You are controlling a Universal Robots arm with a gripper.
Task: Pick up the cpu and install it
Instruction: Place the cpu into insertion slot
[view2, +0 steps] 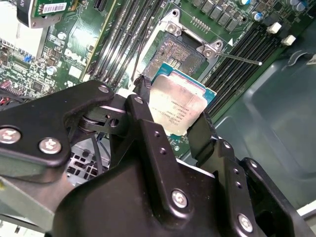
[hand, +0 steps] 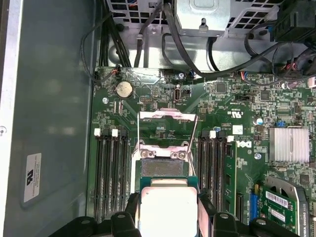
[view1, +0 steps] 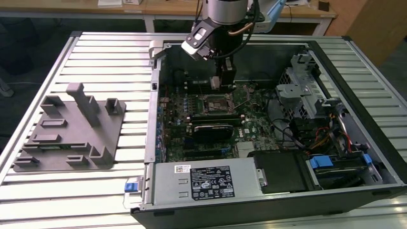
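My gripper [view1: 216, 85] hangs inside the open computer case, just above the motherboard. It is shut on the cpu [view2: 177, 104], a flat square chip with a silver top and a green edge, held between two black fingers [view2: 143, 106]. In the first wrist view the cpu [hand: 168, 207] sits right before the open socket [hand: 163, 165], whose metal load plate [hand: 165, 116] is flipped up. The socket [view2: 177, 49] lies a short way beyond and below the chip, apart from it. In the exterior view the socket [view1: 216, 104] is just under the gripper.
Memory slots [hand: 111, 173] flank the socket on both sides, and the thin release lever [view2: 237, 58] sticks out beside it. A finned heatsink [hand: 289, 144], cables and a drive cage [view1: 305, 95] crowd the case. A grey fixture tray [view1: 70, 133] lies on the table at the exterior view's left.
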